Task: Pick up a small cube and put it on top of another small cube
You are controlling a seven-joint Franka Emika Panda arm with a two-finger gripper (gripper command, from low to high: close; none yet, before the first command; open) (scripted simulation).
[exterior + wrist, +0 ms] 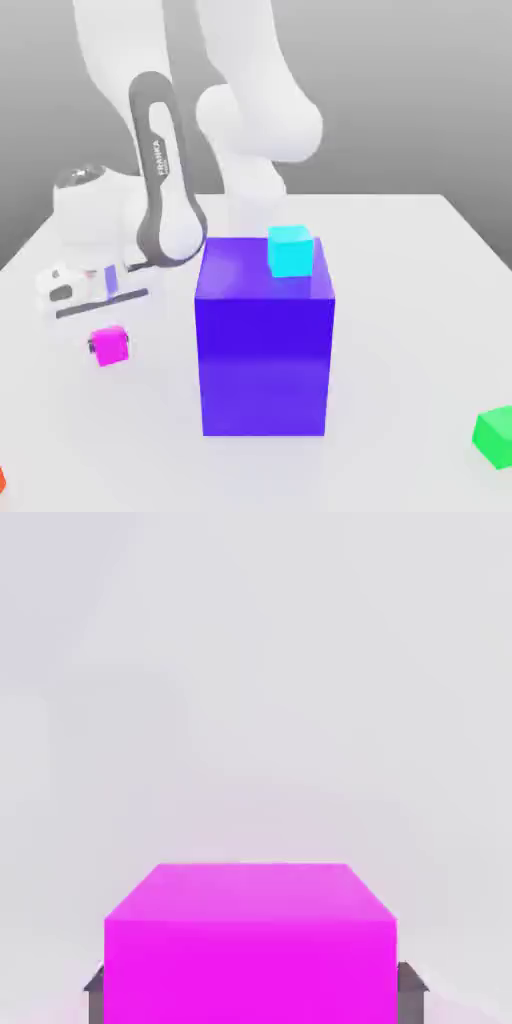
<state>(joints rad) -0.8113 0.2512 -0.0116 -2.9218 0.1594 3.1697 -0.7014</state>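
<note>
The small magenta cube (110, 346) is low at the exterior view's left, at or just above the white table; I cannot tell which. My gripper (108, 343) reaches down over it from the white hand, a dark fingertip pressed to each side, so it is shut on the cube. In the hand view the magenta cube (250, 942) sits between the two fingertips (95, 994), which touch its side faces around my gripper (250, 997). A cyan small cube (291, 250) rests on top of the big blue-violet block (265, 350), near its far right corner.
The tall blue-violet block stands mid-table, to the right of my hand. A green small cube (495, 437) lies near the front right edge. A sliver of red (2, 480) shows at the front left edge. The arm's base (95, 210) rises behind.
</note>
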